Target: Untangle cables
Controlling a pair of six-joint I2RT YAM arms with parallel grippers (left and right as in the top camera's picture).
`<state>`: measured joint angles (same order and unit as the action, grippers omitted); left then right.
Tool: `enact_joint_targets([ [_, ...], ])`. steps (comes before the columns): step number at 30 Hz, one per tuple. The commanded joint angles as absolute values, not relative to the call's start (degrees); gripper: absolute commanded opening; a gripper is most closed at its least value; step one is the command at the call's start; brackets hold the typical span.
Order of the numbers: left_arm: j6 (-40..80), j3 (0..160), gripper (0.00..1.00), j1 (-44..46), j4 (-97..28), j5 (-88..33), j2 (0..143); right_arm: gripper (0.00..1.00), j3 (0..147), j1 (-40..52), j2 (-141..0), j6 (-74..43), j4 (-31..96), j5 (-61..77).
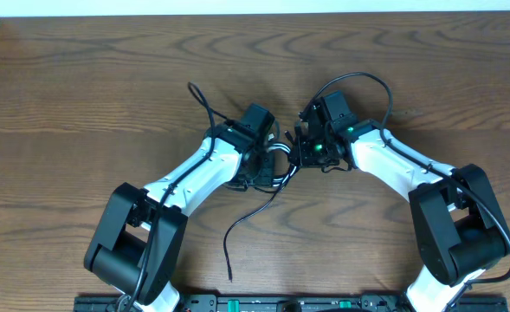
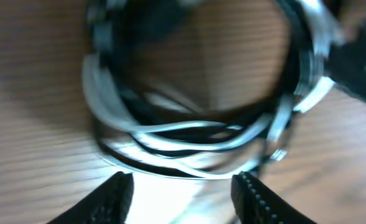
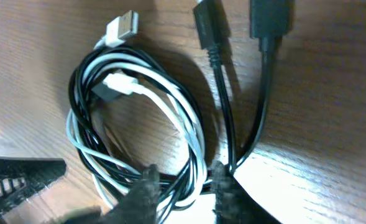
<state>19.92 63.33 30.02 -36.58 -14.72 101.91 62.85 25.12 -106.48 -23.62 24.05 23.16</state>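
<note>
Starting at the near edge of the table [image 1: 55, 104], you have a loose tail of the black cable [image 1: 226, 251] trailing from the middle toward that edge. If either arm lifts the bundle, that tail drags along and can swing back into the loops, tightening the tangle instead of opening it.

Further in, at the middle of the table, the black cable and the white cable [image 3: 170, 106] lie wound together in one coil, their strands crossing each other. Your left gripper [image 2: 183, 194] stands at the coil with its jaws well apart and only bare wood between them; the strands lie just beyond the fingertips. Closing from there, you risk scooping up both colours at once, which would shift the whole coil rather than free one cord. That view is blurred, so I cannot tell which strand lies closest.

Your right gripper [image 3: 184, 190] has its jaws narrow, with black and white strands running between them; I cannot tell whether they are pinched or merely straddled. A loose hold would slip under a pull; a firm one on both colours would lock the cords together.

Farthest from the right wrist camera, the white plug [image 3: 122, 26] and the black plug ends [image 3: 210, 25] lie beside the coil. Drawn through a loop, a plug head can catch. Your grippers are also close enough to collide.
</note>
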Motion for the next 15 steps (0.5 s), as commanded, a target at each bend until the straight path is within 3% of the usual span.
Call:
enact_joint_targets([
  [1, 16.05, 62.92, 0.58, 30.57, -34.59, -21.67, 102.76, 0.22, 63.64, 25.69, -107.07, -23.77, 24.08, 20.60],
  [12, 15.03, 62.89, 0.59, 32.10, -34.20, -14.92, 102.76, 0.20, 63.64, 27.83, -110.83, -25.74, 22.02, 17.47],
  [15, 15.03, 62.89, 0.59, 32.10, -35.20, -13.19, 102.76, 0.12, 63.64, 27.86, -111.02, -25.71, 20.93, 17.50],
])
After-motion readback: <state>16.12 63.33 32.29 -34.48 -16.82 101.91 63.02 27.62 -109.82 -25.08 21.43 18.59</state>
